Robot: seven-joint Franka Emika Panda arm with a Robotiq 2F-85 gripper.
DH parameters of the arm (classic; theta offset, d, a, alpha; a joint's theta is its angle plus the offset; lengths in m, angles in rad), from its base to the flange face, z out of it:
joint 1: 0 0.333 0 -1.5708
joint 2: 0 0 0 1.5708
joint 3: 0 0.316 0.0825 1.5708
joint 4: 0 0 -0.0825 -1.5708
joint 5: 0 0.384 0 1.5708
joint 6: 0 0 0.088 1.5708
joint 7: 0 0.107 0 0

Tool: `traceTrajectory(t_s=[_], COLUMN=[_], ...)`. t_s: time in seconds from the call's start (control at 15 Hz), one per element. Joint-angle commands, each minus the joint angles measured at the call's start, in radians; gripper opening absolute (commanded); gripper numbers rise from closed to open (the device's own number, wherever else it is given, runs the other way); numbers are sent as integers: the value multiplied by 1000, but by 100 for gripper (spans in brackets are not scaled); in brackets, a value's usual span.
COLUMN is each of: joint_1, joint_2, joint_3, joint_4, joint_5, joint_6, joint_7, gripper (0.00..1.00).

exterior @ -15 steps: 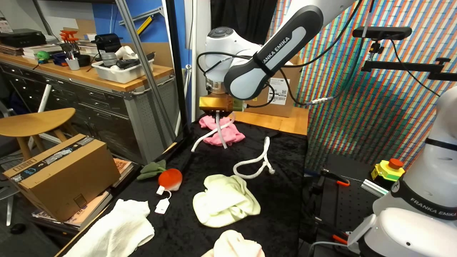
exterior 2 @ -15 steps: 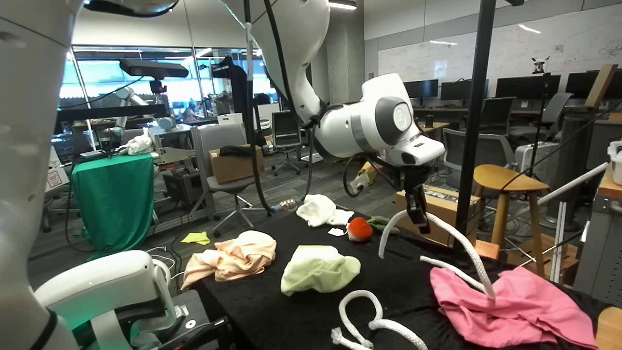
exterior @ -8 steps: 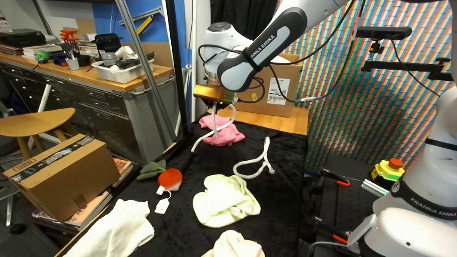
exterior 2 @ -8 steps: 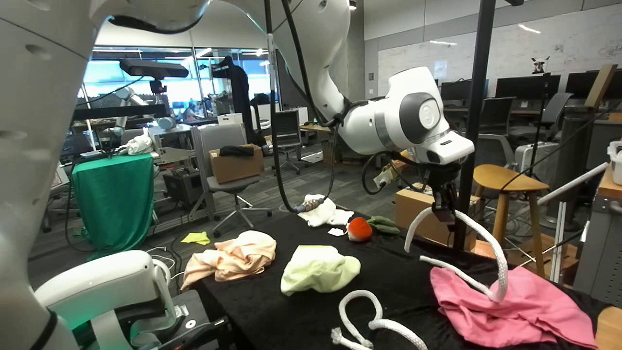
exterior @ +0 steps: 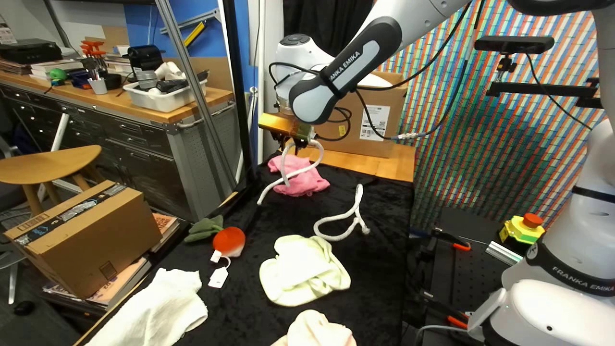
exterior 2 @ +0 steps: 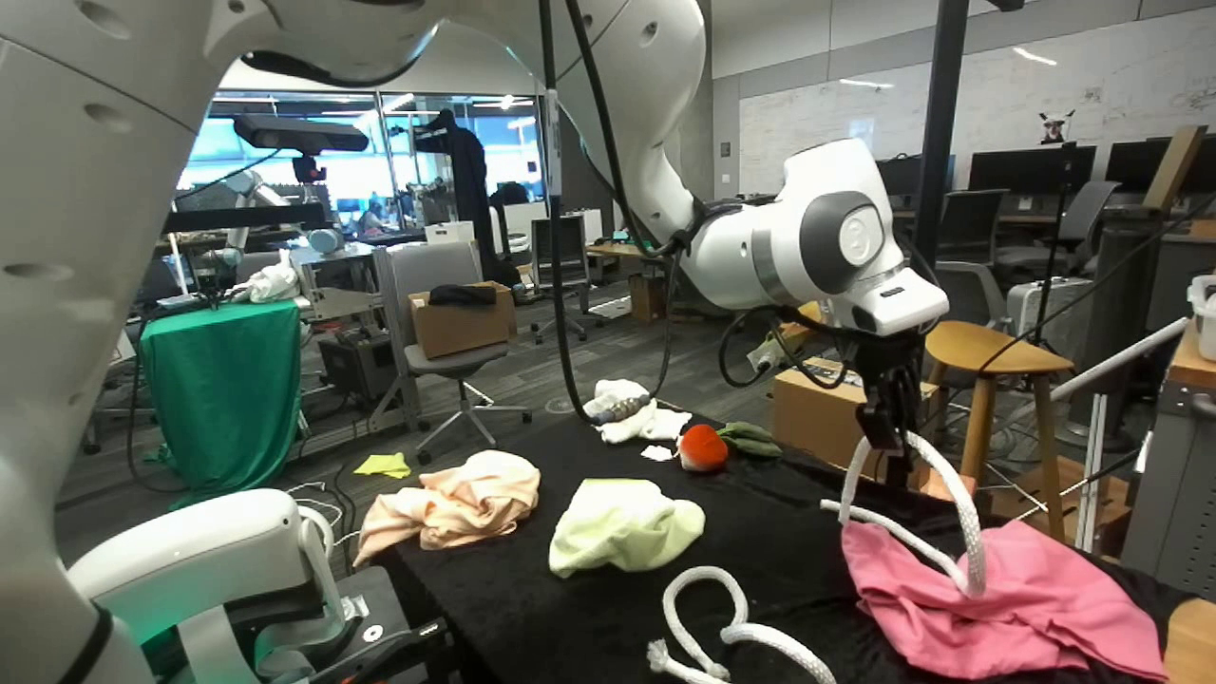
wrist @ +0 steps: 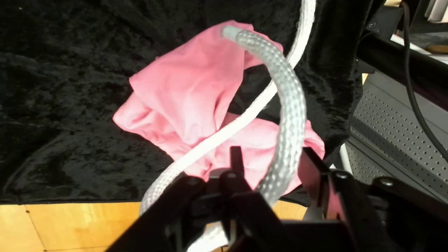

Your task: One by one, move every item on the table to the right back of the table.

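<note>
Pink cloth (wrist: 189, 84), peach cloth (exterior 2: 480, 502), white cloth (exterior: 153, 310), pale-green cloth (exterior 2: 622, 530), 2 white braid-patterned ropes (wrist: 293, 112), black table (exterior: 375, 274), red-and-white object (exterior: 229, 239)

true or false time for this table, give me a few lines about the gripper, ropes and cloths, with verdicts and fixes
1. The gripper hangs clear of the pink cloth. True.
2. The gripper is shut. False: the gripper stands open, with a white rope showing in its gap in the wrist view.
3. That white rope crosses over the pink cloth. True.
4. In an exterior view, the pale green cloth lies between the peach cloth and the pink cloth. True.
5. The scene holds a single rope. False: a second white rope lies looped on the black tabletop.
6. The red object rests on the white cloth. False: the red object lies apart from the white cloth.
</note>
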Motion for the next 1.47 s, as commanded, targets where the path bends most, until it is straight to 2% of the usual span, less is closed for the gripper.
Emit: traceTrajectory(t_s=[0.0, 0.2, 0.73, 0.93, 1.13, 1.4], joint_1=[7, -1, 70, 83, 95, 89], joint_2=[8, -3, -10, -32, -71, -182], joint_3=[-4, 23, 57, 64, 58, 87], joint_4=[31, 33, 166, 179, 135, -48], joint_5=[23, 45, 18, 15, -7, -15], joint_6=[-23, -48, -151, -173, -167, -125], joint_7=[-14, -64, -123, -140, -150, -237], gripper=[79, 99, 100, 100, 100, 100])
